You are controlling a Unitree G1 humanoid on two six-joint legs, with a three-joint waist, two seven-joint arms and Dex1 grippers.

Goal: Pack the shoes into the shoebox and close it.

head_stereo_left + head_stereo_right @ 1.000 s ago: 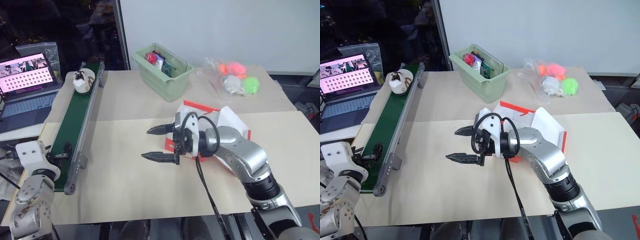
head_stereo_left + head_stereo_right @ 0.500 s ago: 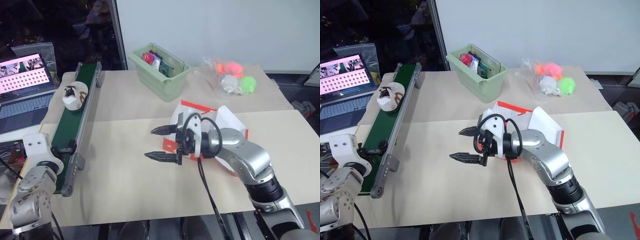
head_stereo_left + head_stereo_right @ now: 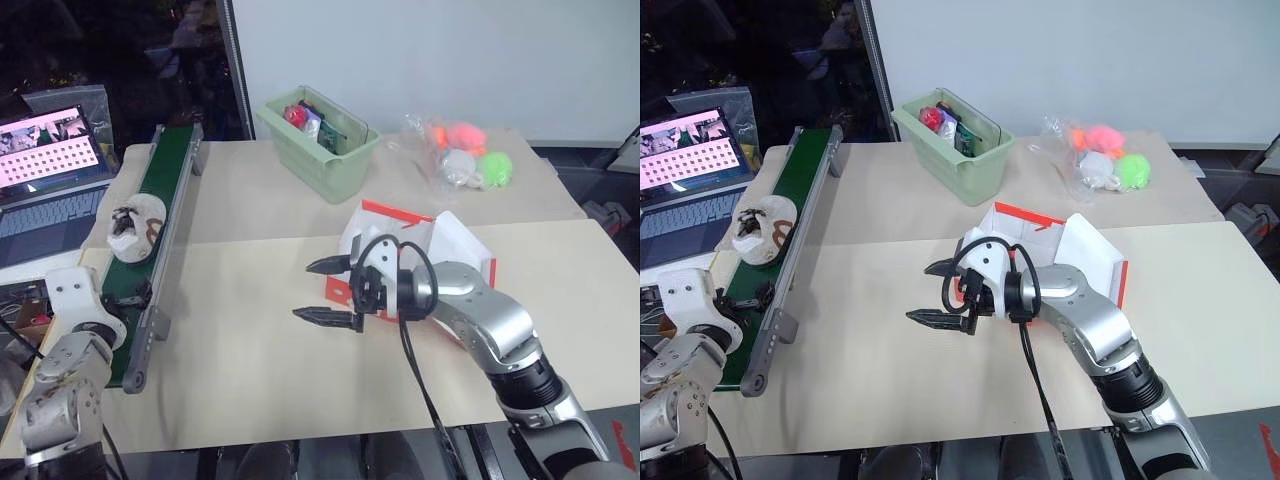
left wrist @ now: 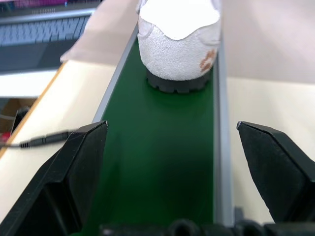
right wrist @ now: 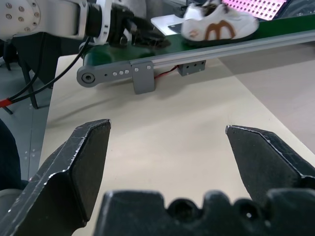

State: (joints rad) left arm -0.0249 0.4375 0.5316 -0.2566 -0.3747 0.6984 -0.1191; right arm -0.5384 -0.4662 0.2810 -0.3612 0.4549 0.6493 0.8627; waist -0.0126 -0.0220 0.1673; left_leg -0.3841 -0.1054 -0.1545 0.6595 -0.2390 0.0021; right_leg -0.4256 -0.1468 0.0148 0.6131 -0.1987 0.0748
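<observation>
Off-white sneaker [image 3: 133,227] on green conveyor belt [image 3: 150,215], left side, heel toward left gripper [image 4: 177,182] (fingers wide, empty). Right gripper [image 3: 331,291] wide, empty, just left of open orange-red shoebox [image 3: 420,240] at table centre.

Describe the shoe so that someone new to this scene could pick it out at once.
Start at the long green conveyor belt along the left edge of the table, beside the laptop. The shoe sits on that belt: an off-white sneaker with brown markings, the belt's sole load.
</observation>
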